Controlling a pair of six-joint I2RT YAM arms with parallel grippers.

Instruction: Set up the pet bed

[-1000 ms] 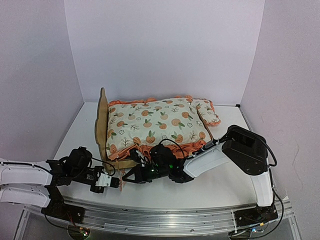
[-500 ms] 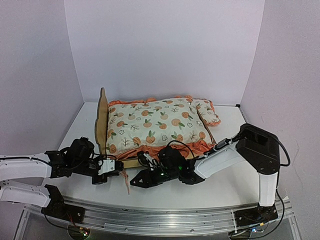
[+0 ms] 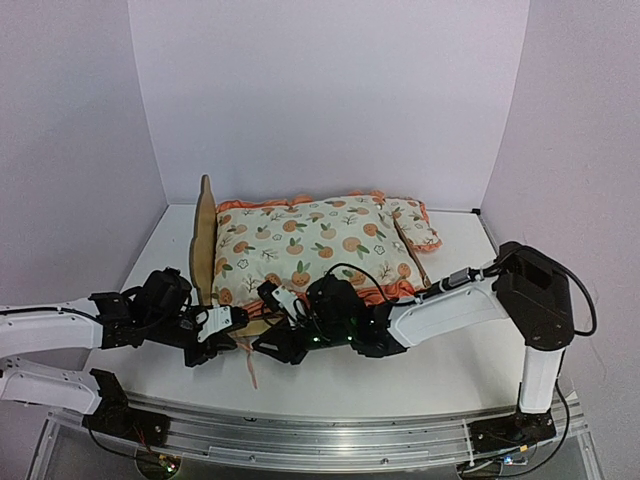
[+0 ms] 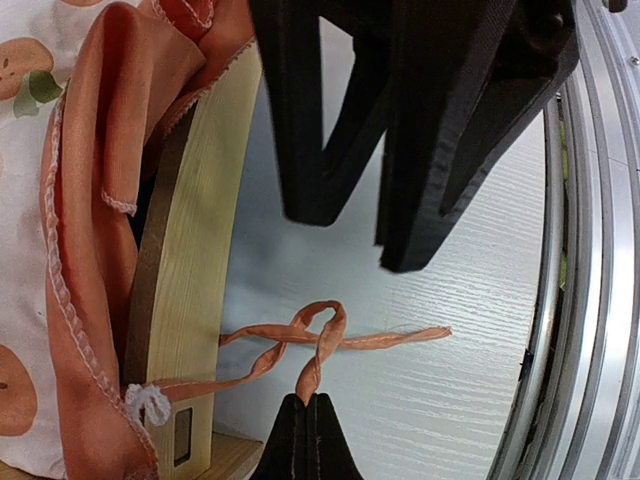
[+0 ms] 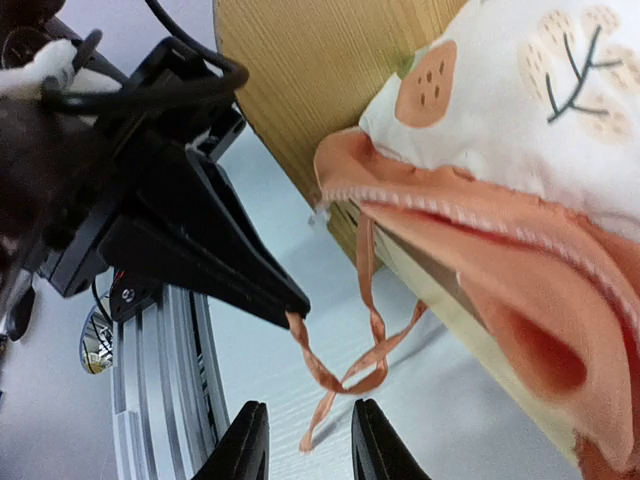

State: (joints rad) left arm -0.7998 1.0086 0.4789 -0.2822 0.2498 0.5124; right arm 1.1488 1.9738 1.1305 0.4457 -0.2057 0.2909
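Note:
The pet bed (image 3: 205, 238) stands mid-table, headboard to the left, with the fruit-print mattress cushion (image 3: 310, 245) lying on it. Its plywood corner (image 4: 185, 300) shows in the left wrist view beside the cushion's orange ruffle (image 4: 95, 200). Two thin orange tie ribbons (image 4: 330, 335) from that corner cross in a loose loop over the table. My left gripper (image 4: 308, 402) is shut on one ribbon's end; its tip (image 5: 295, 305) also shows in the right wrist view. My right gripper (image 5: 305, 445) is open, and the other ribbon's loose end (image 5: 318, 425) dangles beyond its fingertips (image 5: 246, 445) untouched.
A small matching pillow (image 3: 415, 222) lies at the bed's far right end. The metal rail (image 4: 590, 300) along the table's near edge runs close by both grippers. White walls enclose the table on three sides.
My right gripper has gone from shut to open and shifted slightly toward the bed corner. My left gripper, still shut on the ribbon, has moved up toward the bed.

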